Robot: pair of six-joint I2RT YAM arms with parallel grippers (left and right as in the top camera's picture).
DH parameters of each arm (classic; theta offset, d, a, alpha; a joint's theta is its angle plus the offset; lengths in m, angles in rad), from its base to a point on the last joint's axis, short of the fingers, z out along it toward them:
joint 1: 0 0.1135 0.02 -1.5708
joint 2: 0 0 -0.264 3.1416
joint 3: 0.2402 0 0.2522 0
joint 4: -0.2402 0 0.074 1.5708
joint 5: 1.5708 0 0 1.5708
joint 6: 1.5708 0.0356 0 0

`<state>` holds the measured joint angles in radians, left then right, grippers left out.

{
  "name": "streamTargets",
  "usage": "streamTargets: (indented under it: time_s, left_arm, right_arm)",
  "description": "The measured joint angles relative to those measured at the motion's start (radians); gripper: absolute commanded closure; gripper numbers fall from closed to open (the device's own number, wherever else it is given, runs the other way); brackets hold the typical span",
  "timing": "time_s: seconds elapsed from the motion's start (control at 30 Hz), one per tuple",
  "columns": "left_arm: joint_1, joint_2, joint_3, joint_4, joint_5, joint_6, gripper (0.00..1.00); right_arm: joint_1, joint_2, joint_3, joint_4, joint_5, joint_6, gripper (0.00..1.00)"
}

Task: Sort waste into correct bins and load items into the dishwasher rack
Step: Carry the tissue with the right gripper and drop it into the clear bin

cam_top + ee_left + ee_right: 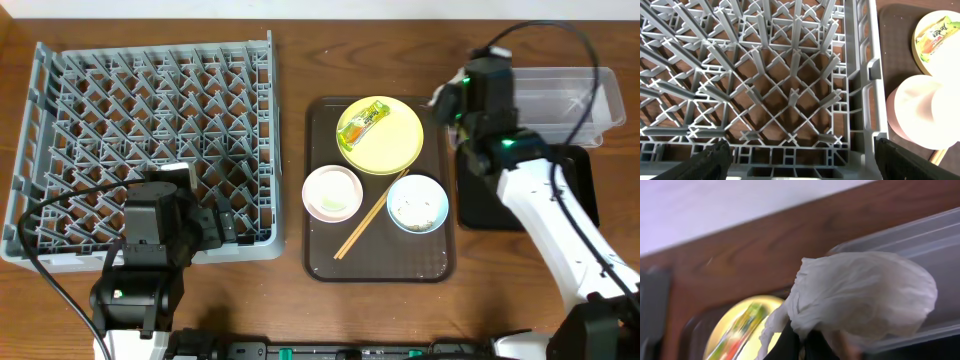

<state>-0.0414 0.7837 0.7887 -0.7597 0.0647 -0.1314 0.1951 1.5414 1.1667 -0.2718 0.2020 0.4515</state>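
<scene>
Right tool [801,339] clamped on a crumpled white wad [865,295], just short of the clear tub [585,90], which lies beyond it, away from the plate [398,145]. Left tool [805,156] apart, over the rack [790,75].

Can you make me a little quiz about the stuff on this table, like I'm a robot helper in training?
1. True or false: the wrapper lies on the yellow-green plate.
2. Where do the chopsticks lie? A) in the rack B) on the brown tray C) in the clear tub
3. Fill in: the right gripper is pinching a crumpled ____ wad.
Key: 1 true; 2 B; 3 white.
</scene>
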Motion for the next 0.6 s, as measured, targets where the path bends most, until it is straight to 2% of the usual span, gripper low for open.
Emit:
streamTargets:
  time_s: [0.03, 0.1, 0.37, 0.4, 0.6]
  left_arm:
    - [0.000, 0.000, 0.000, 0.000, 0.000, 0.000, 0.07]
    - [0.000, 0.000, 0.000, 0.000, 0.000, 0.000, 0.07]
    - [0.000, 0.000, 0.000, 0.000, 0.000, 0.000, 0.07]
    - [0.000, 0.000, 0.000, 0.000, 0.000, 0.000, 0.07]
    - [0.000, 0.000, 0.000, 0.000, 0.000, 0.000, 0.07]
  right_arm:
    - [-0.020, 0.006, 0.000, 0.011, 0.006, -0.001, 0.98]
    - [-0.067, 0.027, 0.000, 0.048, 0.017, -0.006, 0.88]
    - [-0.164, 0.141, 0.000, 0.140, 0.026, -0.020, 0.37]
    - [-0.167, 0.149, 0.000, 0.143, 0.016, -0.020, 0.35]
    - [-0.184, 0.127, -0.001, 0.169, -0.048, -0.056, 0.33]
